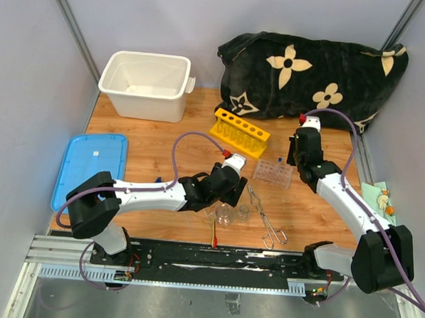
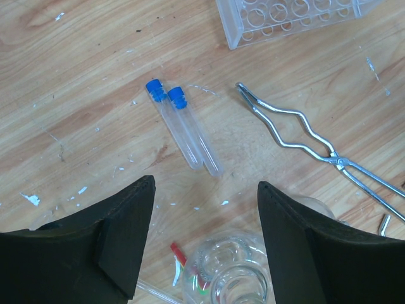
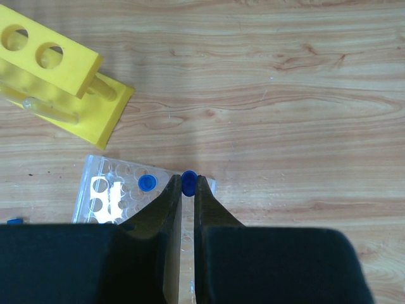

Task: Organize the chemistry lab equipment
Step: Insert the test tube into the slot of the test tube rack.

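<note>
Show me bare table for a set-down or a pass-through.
Widest bare wood: between blue lid, white tub and yellow rack. Smaller patch between metal tongs and the right arm. Crowded: around the left gripper, where beakers, blue-capped tubes, the tongs and clear rack sit close together.

Four blue-capped tubes [image 2: 176,130] [image 2: 197,136] [image 3: 147,183] [image 3: 188,180], two racks [image 1: 241,132] [image 1: 272,172], one metal tongs [image 2: 339,162], one tub [image 1: 140,102], one lid [image 1: 91,168]

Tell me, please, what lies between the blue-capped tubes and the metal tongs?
Only bare tabletop, in the left wrist view; the blue-capped tubes and metal tongs lie apart.
</note>
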`<action>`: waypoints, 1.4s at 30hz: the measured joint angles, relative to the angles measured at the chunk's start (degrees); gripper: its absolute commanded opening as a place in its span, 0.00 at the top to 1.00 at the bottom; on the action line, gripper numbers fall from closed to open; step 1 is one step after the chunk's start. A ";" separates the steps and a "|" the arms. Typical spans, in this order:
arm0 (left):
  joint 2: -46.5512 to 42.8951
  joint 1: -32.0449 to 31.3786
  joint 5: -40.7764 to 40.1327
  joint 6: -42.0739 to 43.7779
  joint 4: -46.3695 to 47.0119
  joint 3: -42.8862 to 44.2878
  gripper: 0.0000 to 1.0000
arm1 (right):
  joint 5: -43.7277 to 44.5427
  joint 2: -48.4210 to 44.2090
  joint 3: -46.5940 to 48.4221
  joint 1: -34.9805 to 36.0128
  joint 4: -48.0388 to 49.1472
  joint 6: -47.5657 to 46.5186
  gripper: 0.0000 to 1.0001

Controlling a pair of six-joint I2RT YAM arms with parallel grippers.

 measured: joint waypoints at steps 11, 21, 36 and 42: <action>0.00 0.00 0.20 0.00 0.00 0.00 0.30 | -1.79 1.57 -0.81 0.00 1.95 0.44 0.99; 0.00 0.00 0.17 0.00 0.00 0.00 0.31 | -2.21 2.99 -0.92 0.00 2.82 0.55 0.99; 0.00 0.00 0.13 0.04 0.00 0.00 0.31 | -2.86 5.20 -0.92 0.00 3.58 0.52 0.97; 0.02 0.00 0.13 0.07 0.00 0.00 0.31 | -3.23 5.22 -0.92 -0.02 3.61 0.50 0.90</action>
